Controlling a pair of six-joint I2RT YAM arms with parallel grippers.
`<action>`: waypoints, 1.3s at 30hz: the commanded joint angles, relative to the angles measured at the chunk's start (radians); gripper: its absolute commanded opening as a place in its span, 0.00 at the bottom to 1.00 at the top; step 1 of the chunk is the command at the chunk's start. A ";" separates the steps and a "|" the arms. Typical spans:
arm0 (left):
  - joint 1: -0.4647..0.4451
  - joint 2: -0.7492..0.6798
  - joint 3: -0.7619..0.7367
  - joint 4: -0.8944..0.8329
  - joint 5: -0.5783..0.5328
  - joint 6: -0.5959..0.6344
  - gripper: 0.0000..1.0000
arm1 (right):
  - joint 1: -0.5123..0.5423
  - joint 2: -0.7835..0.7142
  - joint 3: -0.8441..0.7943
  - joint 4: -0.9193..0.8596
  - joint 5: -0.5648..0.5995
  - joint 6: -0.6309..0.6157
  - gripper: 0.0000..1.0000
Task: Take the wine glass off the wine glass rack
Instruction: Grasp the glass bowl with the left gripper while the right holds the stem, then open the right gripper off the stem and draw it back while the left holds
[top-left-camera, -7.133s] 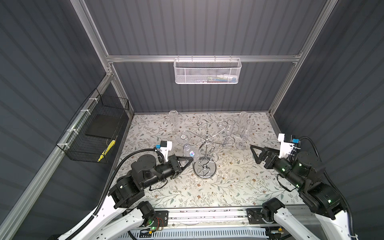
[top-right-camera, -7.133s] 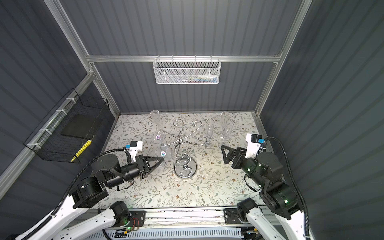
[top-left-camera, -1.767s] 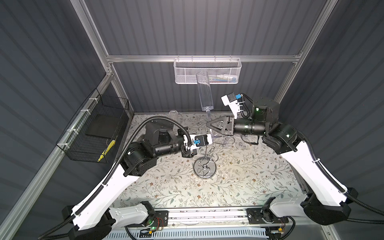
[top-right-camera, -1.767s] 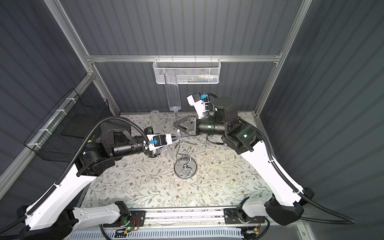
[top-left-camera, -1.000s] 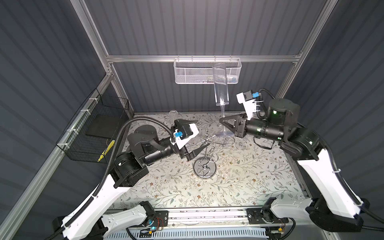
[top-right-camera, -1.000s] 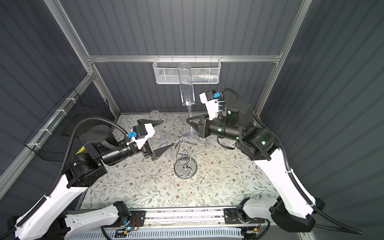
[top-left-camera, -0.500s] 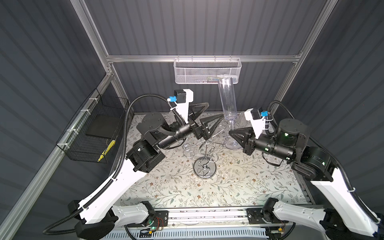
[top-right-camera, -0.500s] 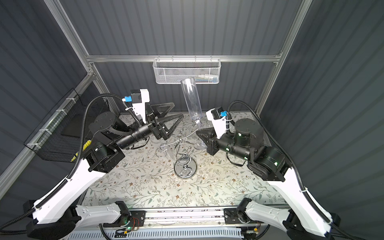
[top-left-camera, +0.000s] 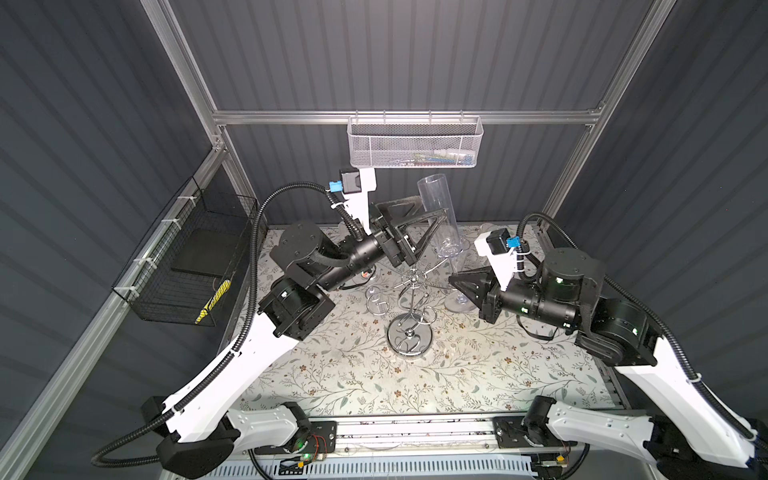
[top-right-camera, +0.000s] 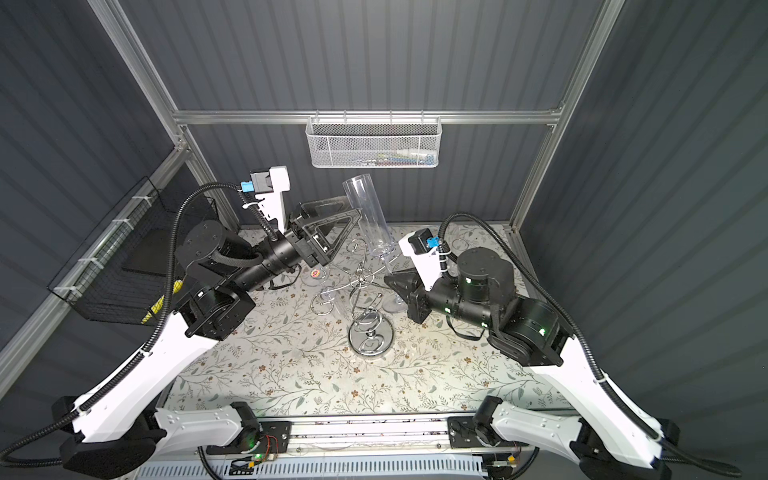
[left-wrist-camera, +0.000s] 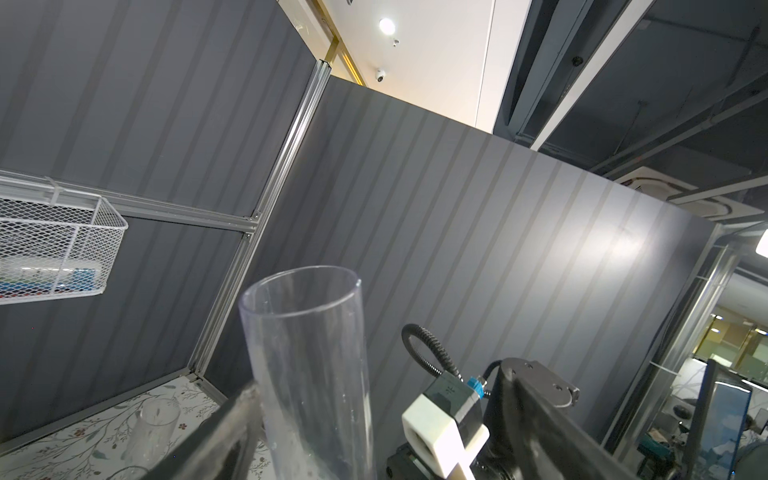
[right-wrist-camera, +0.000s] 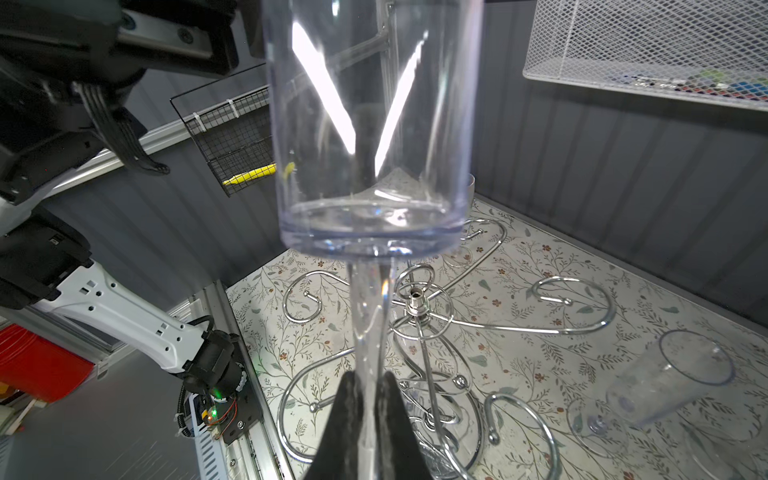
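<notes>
Clear wine glass (top-left-camera: 438, 216) clamped by its stem in right gripper (right-wrist-camera: 368, 395); left gripper (top-left-camera: 432, 205) stands open at the bowl.

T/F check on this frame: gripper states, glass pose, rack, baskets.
1. The right gripper is clamped on the stem of the wine glass. True.
2. The left gripper is shut. False: it is open, with a finger on either side of the bowl.
3. The wine glass is upside down. False: bowl up, open end on top.
4. The wine glass rack stands upright on the table. True.
5. The black wire basket hangs on the back rail. False: it is on the side wall; the white mesh basket is on the back rail.
</notes>
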 joint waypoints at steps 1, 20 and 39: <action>0.015 0.018 -0.026 0.067 0.045 -0.067 0.89 | 0.014 -0.014 -0.010 0.044 -0.028 -0.022 0.00; 0.044 0.057 -0.039 0.157 0.117 -0.128 0.51 | 0.043 0.001 -0.001 0.020 -0.031 -0.032 0.00; 0.044 0.022 -0.077 0.234 -0.032 -0.105 0.41 | 0.046 -0.100 0.000 0.076 0.108 -0.019 0.99</action>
